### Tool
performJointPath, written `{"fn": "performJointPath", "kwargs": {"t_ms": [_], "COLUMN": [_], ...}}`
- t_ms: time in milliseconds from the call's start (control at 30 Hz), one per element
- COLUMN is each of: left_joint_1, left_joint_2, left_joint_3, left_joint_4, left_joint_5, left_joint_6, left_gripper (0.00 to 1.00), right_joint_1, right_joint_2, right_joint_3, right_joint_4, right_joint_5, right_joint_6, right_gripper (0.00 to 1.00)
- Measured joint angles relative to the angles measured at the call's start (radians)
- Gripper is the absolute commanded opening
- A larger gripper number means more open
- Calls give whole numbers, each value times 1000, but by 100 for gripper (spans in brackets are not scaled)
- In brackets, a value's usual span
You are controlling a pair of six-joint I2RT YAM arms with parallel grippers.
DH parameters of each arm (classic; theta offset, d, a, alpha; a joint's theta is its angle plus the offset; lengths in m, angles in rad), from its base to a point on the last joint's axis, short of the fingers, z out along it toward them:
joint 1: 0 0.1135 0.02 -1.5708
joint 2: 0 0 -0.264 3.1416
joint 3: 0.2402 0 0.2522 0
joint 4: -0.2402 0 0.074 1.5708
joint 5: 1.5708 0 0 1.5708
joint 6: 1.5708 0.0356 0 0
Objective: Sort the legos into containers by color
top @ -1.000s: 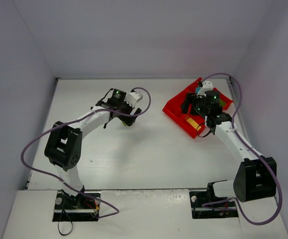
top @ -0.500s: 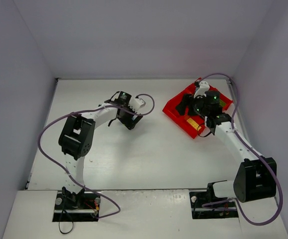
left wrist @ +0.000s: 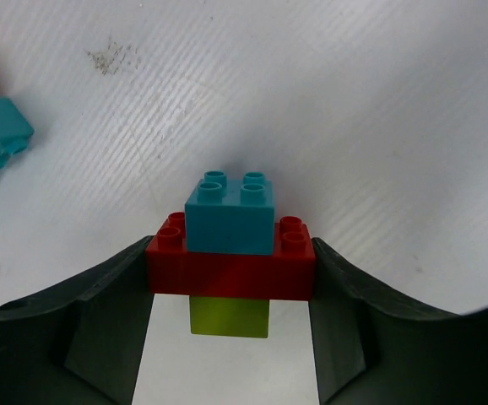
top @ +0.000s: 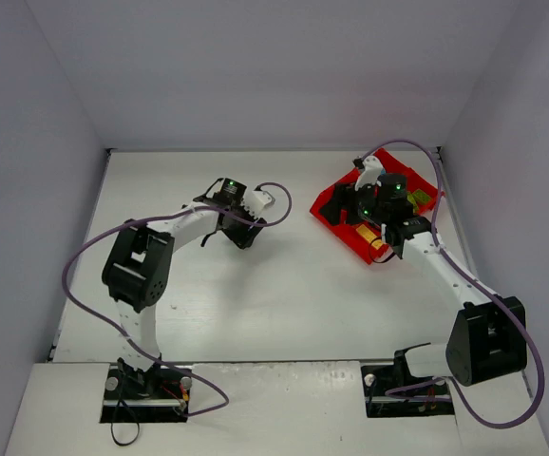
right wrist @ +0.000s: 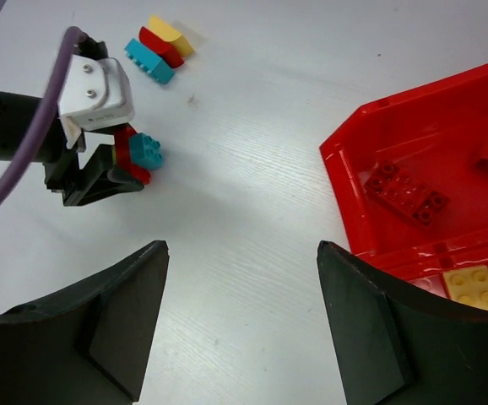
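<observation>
My left claw pinches a glossy studded red brick, cyan block stacked atop; my right claw gapes empty.

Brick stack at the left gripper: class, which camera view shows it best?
Left wrist view: the brick stack fills the centre, cyan over red over lime green, studs clear. The right wrist view shows it small and sideways; in the top view the left gripper hides it.

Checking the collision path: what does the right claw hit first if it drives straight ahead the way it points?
The right claw would probably meet bare table first, between the brick stack in the left claw and the red tray. Depth uncertain.
</observation>
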Motion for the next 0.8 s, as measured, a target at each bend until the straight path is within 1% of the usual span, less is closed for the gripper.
{"fn": "performJointPath", "kwargs": {"t_ms": [100,200,233,300,433,567,800], "left_joint_1": [0,-2,-3,-9,-34,-58,-73], "left_joint_2": [-114,-286,-351,-463,-627,-711,-740], "left_joint_3": [-85,-176,-203,-240,-300,-363,-404], "left_joint_4": [34,109,133,180,269,306,304], "left_joint_5": [10,24,27,42,82,117,129], "left_joint_6": [0,4,7,22,57,93,143], "left_gripper": [14,15,15,15,17,18,18], "right_joint_1": [14,34,46,84,176,253,320], "right_joint_2": [12,33,43,68,123,162,187], "right_joint_3": [23,69,87,124,189,234,300], "right_joint_4": [-10,-16,-16,-15,-12,3,31], "right_joint_5": [-24,-46,-52,-65,-100,-129,-146], "right_joint_6": [23,77,98,141,221,280,329], "right_gripper": [72,78,82,86,86,86,86]}}
